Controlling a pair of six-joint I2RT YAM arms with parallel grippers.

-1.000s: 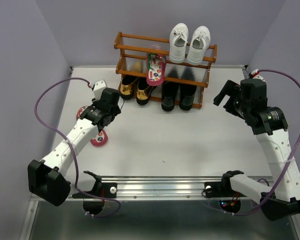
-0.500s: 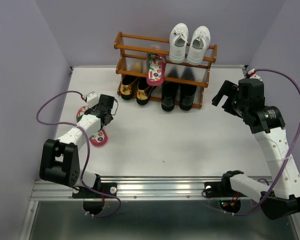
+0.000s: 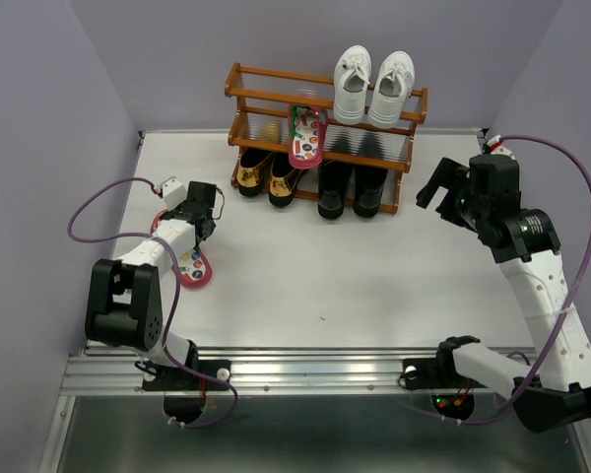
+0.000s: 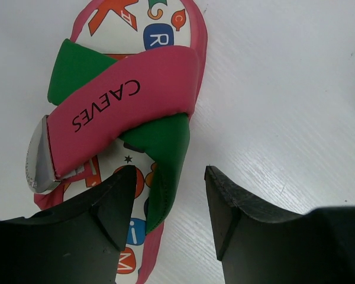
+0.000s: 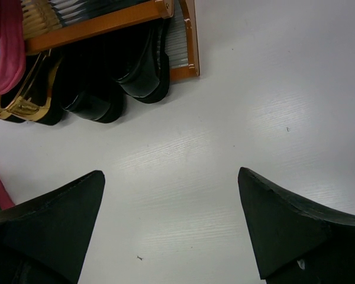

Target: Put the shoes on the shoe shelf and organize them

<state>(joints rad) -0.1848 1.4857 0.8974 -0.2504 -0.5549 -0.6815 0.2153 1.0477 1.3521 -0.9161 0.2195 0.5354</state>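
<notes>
A pink flip-flop (image 4: 124, 100) with pink and green straps and a white patterned footbed lies on the table at the left (image 3: 191, 266). My left gripper (image 3: 199, 219) is open just above it. In the left wrist view (image 4: 168, 177) its fingers straddle the green strap's edge. The other flip-flop (image 3: 307, 136) hangs tilted off the shoe shelf's (image 3: 276, 99) upper tier. White sneakers (image 3: 372, 84) stand on top at the right. Gold loafers (image 3: 266, 175) and black boots (image 3: 352, 189) stand on the lower tier. My right gripper (image 3: 443, 187) is open and empty right of the shelf.
The right wrist view shows its open gripper (image 5: 171, 177) over bare table, with the boots (image 5: 124, 77), a loafer (image 5: 23, 103) and the shelf's corner post (image 5: 192, 41) above. Purple cables loop beside both arms. A metal rail (image 3: 315, 370) runs along the near edge.
My left arm has folded back to the left and its gripper has come down over the flip-flop on the table. The right arm has barely moved.
</notes>
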